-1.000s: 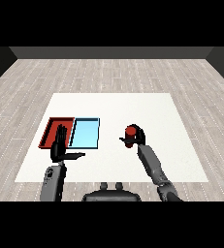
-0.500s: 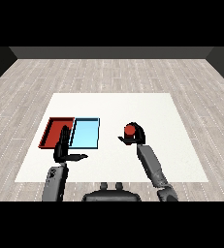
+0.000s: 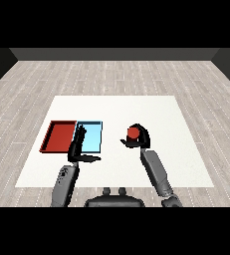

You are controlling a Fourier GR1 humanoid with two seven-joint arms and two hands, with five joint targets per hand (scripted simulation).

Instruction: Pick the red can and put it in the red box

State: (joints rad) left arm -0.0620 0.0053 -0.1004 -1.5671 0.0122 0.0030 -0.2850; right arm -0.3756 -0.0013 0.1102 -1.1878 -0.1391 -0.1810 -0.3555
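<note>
Now your right hand [image 3: 139,139] is curled round the red can [image 3: 133,133], well right of the red tray [image 3: 59,136] that should receive it, while your left hand [image 3: 78,148] waits with straight fingers over the light blue tray [image 3: 93,138] beside it.

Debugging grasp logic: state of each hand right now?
Left hand: open, fingers straight, holding nothing.
Right hand: shut on the red can.

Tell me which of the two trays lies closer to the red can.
The light blue tray: it lies on the side toward the red can, which the right hand holds. The red tray lies beyond it, farther left.
</note>
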